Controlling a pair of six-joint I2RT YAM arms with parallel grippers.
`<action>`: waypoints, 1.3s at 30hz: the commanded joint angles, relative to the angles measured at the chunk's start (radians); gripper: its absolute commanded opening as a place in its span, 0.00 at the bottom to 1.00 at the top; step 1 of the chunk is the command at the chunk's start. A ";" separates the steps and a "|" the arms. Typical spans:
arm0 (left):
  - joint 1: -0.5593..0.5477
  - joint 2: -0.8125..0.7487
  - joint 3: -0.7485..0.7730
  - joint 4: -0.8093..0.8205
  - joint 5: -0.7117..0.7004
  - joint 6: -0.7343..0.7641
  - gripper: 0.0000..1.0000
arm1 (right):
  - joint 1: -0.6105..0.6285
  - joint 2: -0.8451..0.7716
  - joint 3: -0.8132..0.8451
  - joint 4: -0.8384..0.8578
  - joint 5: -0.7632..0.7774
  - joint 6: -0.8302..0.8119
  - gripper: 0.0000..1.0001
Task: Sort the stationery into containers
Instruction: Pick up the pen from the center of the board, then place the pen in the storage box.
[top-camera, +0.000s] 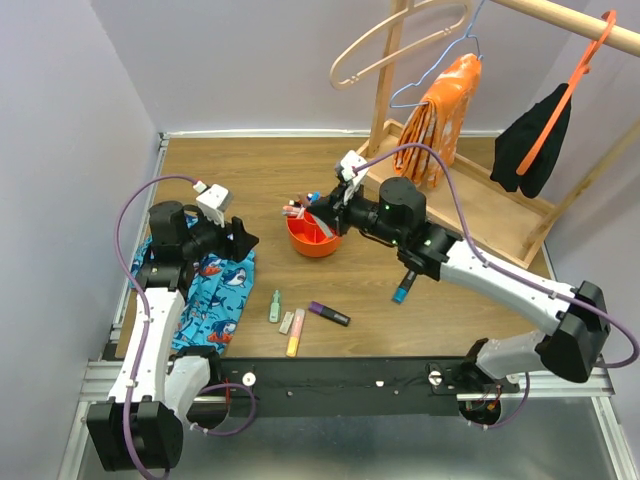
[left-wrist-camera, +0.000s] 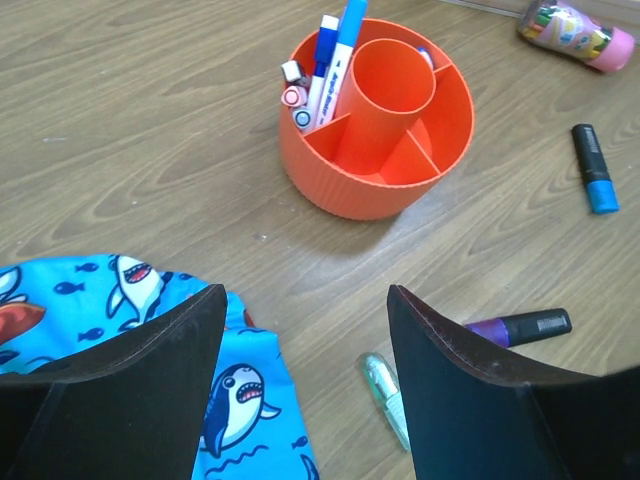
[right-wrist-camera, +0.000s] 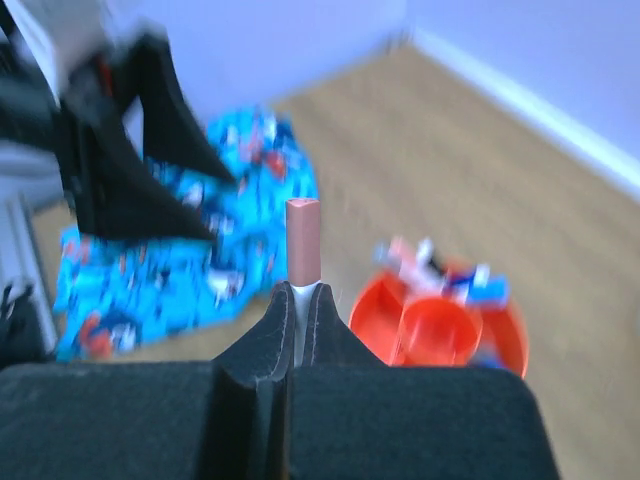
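My right gripper (right-wrist-camera: 298, 292) is shut on a white marker with a brownish-pink cap (right-wrist-camera: 303, 240), which sticks out past the fingertips. In the top view that gripper (top-camera: 322, 206) is high above the red-orange bowl (top-camera: 312, 246). The bowl (left-wrist-camera: 330, 185) has a central cup, and several pens (left-wrist-camera: 322, 75) stand in one compartment. My left gripper (left-wrist-camera: 305, 295) is open with nothing between its fingers, over the cloth's edge to the left of the bowl (right-wrist-camera: 375, 310). Loose on the table lie a pale green marker (left-wrist-camera: 385, 395), a purple marker (left-wrist-camera: 520, 327), a blue highlighter (left-wrist-camera: 594, 168) and a yellow highlighter (top-camera: 296, 335).
The blue shark-print cloth (top-camera: 215, 295) lies under the left arm. A wooden rack base (top-camera: 500, 215) with hangers, an orange item and a black cloth stands at the back right. A pink-capped bottle of coloured things (left-wrist-camera: 577, 32) lies to the right of the bowl.
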 joint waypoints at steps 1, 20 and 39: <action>0.006 0.032 -0.019 0.075 0.111 -0.018 0.74 | -0.001 0.107 -0.017 0.475 0.011 -0.106 0.01; 0.005 0.263 0.166 0.182 0.166 -0.058 0.70 | -0.078 0.495 -0.007 1.001 -0.024 -0.106 0.01; -0.021 0.598 0.346 0.447 0.179 -0.293 0.16 | -0.102 0.618 -0.029 1.074 -0.047 -0.038 0.01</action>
